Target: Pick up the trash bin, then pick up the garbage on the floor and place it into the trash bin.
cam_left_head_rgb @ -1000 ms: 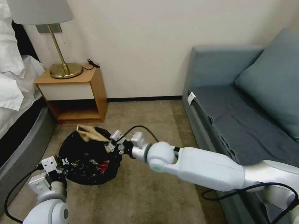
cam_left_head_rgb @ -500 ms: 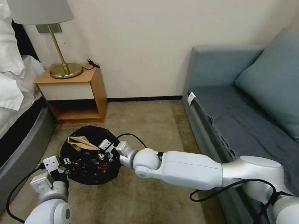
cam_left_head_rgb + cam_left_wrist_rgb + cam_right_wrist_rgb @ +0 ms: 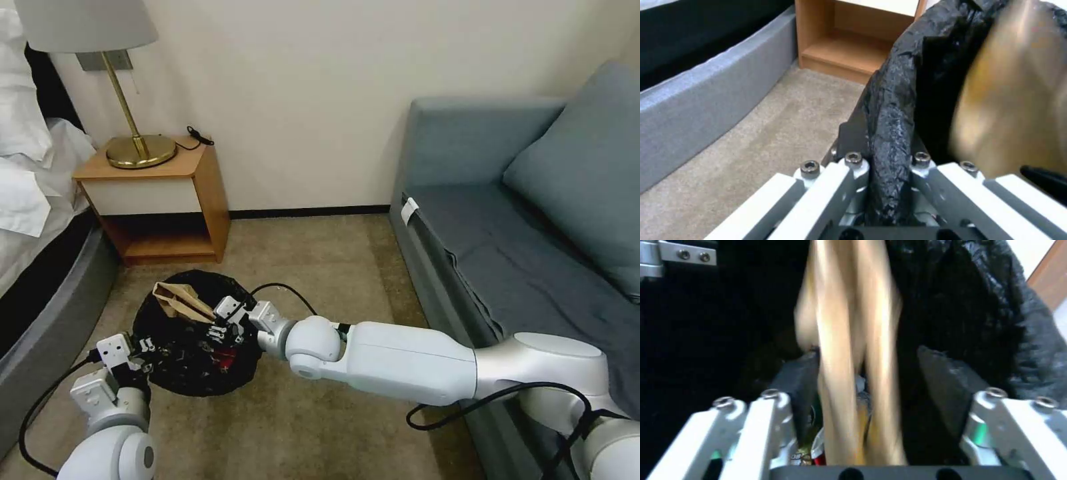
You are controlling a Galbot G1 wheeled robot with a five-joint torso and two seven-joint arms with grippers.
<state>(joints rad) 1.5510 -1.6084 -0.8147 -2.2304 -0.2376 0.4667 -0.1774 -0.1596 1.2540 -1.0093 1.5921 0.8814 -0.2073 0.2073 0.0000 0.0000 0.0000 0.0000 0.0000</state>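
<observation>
Small round trash bin lined with a crinkled black plastic bag (image 3: 193,363) is sitting on beige carpet in front of the wooden nightstand (image 3: 160,200), between the grey bed base and the blue-grey sofa (image 3: 520,220). Left gripper (image 3: 137,353) is clamping the bag-covered rim on the bin's side away from the nightstand, fingers (image 3: 853,173) pinched narrow on the black fold. Right gripper (image 3: 223,327) is reaching over the bin mouth, jaws standing wide apart with the crumpled brown paper bag (image 3: 180,301) lying loose between them, over the bin. A red-and-white packet (image 3: 227,357) is lying inside the bin.
</observation>
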